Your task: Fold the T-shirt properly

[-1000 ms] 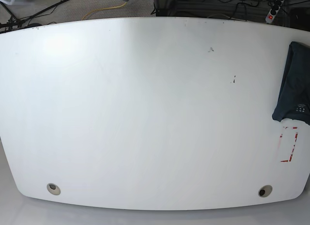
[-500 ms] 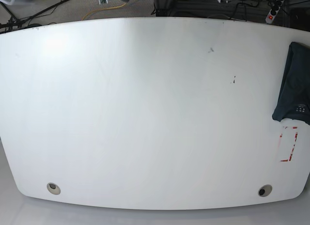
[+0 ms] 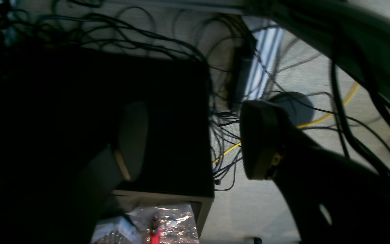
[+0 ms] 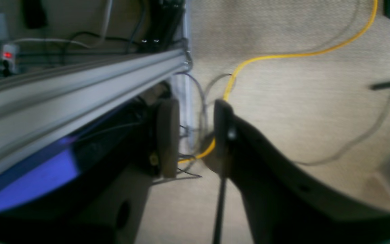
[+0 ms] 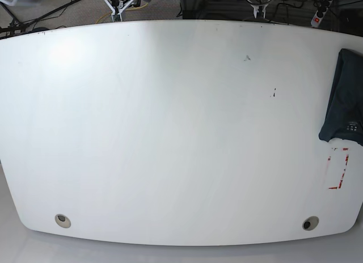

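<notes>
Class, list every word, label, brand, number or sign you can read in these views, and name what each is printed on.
None can be read.
Small white neck label on the dark navy cloth T-shirt: too small to read.
Red-and-white dashed rectangle on the white table: a marking, no letters.

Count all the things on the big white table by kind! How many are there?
Dark navy-teal cloth T-shirt, bunched at the table's right edge: 1
Red-and-white tape rectangle: 1
Round cable holes in the white table: 2
Total: 4
</notes>
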Tool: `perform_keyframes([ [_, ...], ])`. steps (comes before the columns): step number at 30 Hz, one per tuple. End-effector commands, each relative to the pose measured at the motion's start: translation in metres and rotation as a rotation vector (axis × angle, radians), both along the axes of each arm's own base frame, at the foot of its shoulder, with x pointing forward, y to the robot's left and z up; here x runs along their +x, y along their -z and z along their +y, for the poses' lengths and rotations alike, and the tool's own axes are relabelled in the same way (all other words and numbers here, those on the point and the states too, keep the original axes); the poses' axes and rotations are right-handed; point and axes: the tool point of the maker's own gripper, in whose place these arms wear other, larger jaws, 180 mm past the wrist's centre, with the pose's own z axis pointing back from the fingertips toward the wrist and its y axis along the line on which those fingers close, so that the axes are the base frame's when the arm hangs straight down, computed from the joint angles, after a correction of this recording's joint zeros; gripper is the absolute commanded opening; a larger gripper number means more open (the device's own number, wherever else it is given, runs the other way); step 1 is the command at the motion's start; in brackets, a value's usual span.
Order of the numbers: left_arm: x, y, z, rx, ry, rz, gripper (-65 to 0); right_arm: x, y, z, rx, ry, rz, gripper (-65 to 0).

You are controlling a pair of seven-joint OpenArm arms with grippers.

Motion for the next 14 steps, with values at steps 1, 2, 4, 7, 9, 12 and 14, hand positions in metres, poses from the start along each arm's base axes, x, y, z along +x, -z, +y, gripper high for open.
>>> perform_keyframes([
  [1,-0.0071,0.0007,-0.0010,-0.001,-0.004,0.021,-26.2,0.0062,-0.0008,-0.0111,-0.010,0.002,-0.011,-48.7],
  [2,-0.0069,0.0009,-0.0010,-0.001,-0.006,0.023,-26.2,0.0079,-0.0008,-0.0110,-0.010,0.002,-0.012,-48.7],
  [4,-0.0064,0.0010,-0.0018,-0.002,-0.009,0.022,-26.2,0.0115,-0.0010,-0.0119,-0.012,0.000,-0.017,-48.5],
  [7,-0.0054,0.0011,-0.0028,-0.004,-0.009,0.021,-26.2,0.0134,-0.0011,-0.0119,-0.012,0.000,-0.020,-48.5],
  [9,-0.0054,0.0011,-0.0030,-0.004,-0.008,0.021,-26.2,0.0134,-0.0011,-0.0119,-0.012,0.000,-0.020,-48.5],
  [12,-0.0055,0.0011,-0.0031,-0.004,-0.006,0.021,-26.2,0.0123,-0.0009,-0.0109,-0.011,-0.001,-0.018,-48.5],
  [14,-0.0055,0.0011,-0.0031,-0.004,-0.006,0.021,-26.2,0.0113,-0.0008,-0.0100,-0.009,-0.001,-0.016,-48.5],
])
